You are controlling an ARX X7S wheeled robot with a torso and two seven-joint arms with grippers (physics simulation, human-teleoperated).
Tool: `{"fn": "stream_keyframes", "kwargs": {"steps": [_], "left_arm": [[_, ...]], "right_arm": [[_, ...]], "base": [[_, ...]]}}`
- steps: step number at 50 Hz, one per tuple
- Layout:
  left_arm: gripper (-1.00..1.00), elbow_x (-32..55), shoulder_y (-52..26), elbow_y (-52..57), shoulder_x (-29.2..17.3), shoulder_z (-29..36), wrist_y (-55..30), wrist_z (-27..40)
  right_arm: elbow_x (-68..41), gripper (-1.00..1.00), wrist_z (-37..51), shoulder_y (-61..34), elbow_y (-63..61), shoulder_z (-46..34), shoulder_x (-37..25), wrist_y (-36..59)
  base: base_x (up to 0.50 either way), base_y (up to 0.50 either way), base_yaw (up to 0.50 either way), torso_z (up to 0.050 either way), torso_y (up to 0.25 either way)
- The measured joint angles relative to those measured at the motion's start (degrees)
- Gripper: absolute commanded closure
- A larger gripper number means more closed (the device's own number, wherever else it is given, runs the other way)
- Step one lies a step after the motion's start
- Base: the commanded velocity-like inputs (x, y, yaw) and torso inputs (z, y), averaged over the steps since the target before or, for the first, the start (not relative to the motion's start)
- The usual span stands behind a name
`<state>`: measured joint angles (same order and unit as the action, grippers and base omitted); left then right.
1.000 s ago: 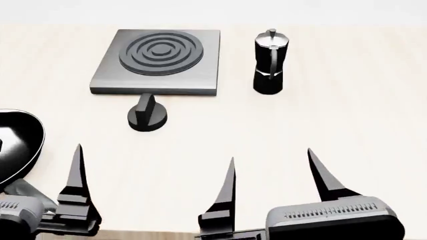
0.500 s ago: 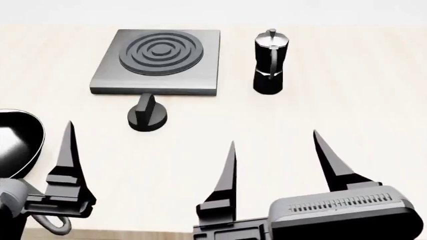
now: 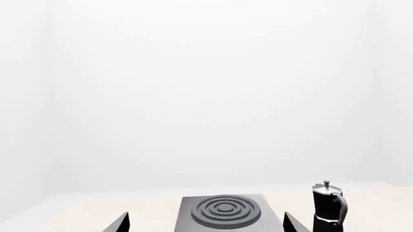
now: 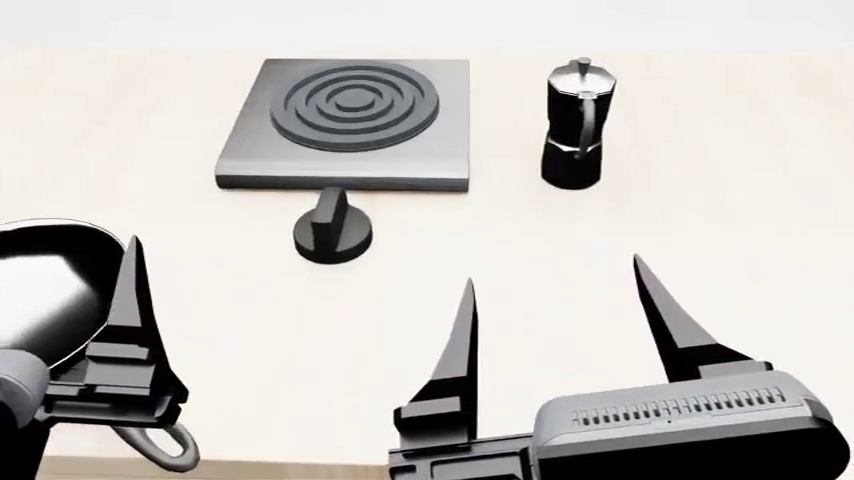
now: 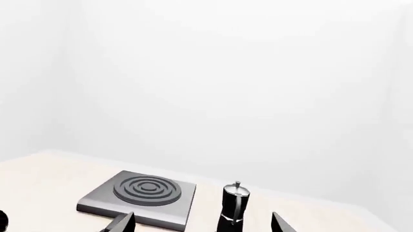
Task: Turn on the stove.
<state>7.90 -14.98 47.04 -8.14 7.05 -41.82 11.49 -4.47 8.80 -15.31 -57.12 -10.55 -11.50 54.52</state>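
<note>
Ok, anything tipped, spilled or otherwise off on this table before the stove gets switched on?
Nothing stands out. The stove lies flat, its knob sits just in front of it, and the moka pot stands upright beside it. The frying pan is cut off at the table's left edge. Both grippers, left and right, hover with jaws open, holding nothing.

Sim kitchen bench: stove (image 4: pixel 350 125), moka pot (image 4: pixel 578 125), blank white walls.

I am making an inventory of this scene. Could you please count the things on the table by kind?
Stove slab: 1
Stove knob: 1
Moka pot: 1
Frying pan: 1
Total: 4
</note>
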Motion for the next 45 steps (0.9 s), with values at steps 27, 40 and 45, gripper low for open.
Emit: {"fn": "stream_keyframes", "kwargs": {"steps": [27,40,45], "left_arm": [[-1.00,0.84,-0.08,-0.30,-1.05,0.68,0.37,1.44],[-1.00,1.31,-0.11,-0.27,-1.48,0.89,0.43,2.06],[-1.00,1.49,-0.15,-0.38,-1.64,0.92,0.50,2.28]], "right_arm": [[-0.85,-1.00,0.96,-0.08,0.20,-0.60,-0.65,-0.35],[-1.32,-1.00,1.36,-0.17,0.30,-0.95,-0.91,-0.48],[-1.50,-1.00,1.50,-0.22,0.42,-1.11,-1.00,-0.56]], "base": [[0.00,0.25,0.00,0.000,0.000],[0.00,0.25,0.00,0.000,0.000],[0.00,0.25,0.00,0.000,0.000]]}}
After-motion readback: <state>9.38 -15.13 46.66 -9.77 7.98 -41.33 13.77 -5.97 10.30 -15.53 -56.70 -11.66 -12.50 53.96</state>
